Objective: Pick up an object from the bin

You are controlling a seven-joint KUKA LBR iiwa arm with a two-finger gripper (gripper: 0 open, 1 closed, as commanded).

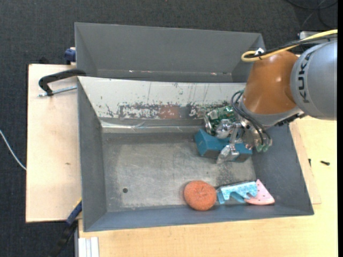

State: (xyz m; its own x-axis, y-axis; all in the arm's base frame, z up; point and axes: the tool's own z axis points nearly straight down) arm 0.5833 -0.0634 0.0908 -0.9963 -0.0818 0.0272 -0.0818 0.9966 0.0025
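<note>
My gripper (226,152) hangs low over the right-hand part of the bin floor, near the back wall. It sits directly on top of a blue block (208,142), whose two ends show on either side of the gripper's fingers. An orange round pad (200,195) lies near the front wall, below the gripper. To its right lies a light blue toothed piece (237,192), which touches a pink triangular piece (262,196).
The arm's orange cover and cables hang over the bin's right rear corner. Bare floor spreads across the left half of the bin. The back wall stands close behind the gripper.
</note>
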